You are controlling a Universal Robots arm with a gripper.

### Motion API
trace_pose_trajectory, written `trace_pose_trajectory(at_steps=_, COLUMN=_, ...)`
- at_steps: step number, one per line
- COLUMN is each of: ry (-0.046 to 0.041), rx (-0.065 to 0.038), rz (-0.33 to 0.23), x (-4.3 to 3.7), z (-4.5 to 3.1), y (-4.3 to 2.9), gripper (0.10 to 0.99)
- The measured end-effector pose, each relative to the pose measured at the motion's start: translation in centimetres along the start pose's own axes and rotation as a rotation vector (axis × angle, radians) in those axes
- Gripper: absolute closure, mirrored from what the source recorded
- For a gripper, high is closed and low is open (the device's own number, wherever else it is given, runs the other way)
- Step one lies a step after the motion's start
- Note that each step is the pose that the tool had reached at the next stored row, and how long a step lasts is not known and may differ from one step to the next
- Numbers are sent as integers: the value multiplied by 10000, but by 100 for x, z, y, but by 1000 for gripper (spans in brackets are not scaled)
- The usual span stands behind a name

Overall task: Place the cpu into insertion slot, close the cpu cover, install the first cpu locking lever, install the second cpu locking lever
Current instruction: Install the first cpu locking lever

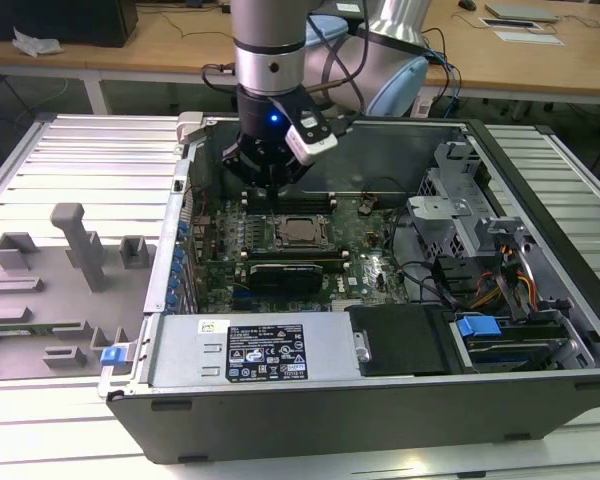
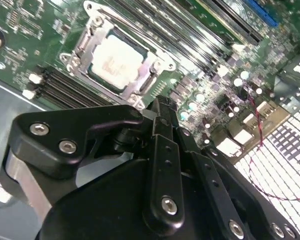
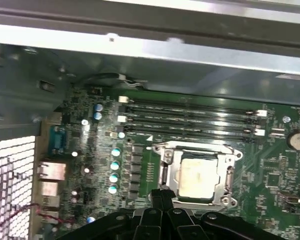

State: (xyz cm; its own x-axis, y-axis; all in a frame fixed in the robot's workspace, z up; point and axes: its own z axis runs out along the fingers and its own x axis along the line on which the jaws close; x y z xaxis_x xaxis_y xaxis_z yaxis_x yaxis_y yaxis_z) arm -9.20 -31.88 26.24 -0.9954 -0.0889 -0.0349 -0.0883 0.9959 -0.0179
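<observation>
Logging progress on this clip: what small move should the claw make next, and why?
Probably lower the claw slightly toward the edge of the cpu cover: the cover already lies down around the seated cpu, and the claw hangs shut just beside it.

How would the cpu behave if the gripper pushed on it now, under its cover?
The cpu is probably stiff and flat, so unlikely to roll or tip. Framed by the cpu cover, it likely would not slide. Its smooth metal top looks slippery.
</observation>
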Motion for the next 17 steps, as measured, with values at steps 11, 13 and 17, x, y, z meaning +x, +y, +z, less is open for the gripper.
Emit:
trace_pose_trajectory(at_steps=11, ry=-153, rx=-1319, rz=50, x=181, z=3, y=16, gripper=980)
trace_pose_trajectory(at_steps=13, ry=-185, rx=-1675, rz=64, x=197, z=4, y=16, gripper=980)
trace_pose_trajectory(at_steps=17, ry=-225, rx=-2125, rz=81, x=216, z=18, y=15, gripper=980)
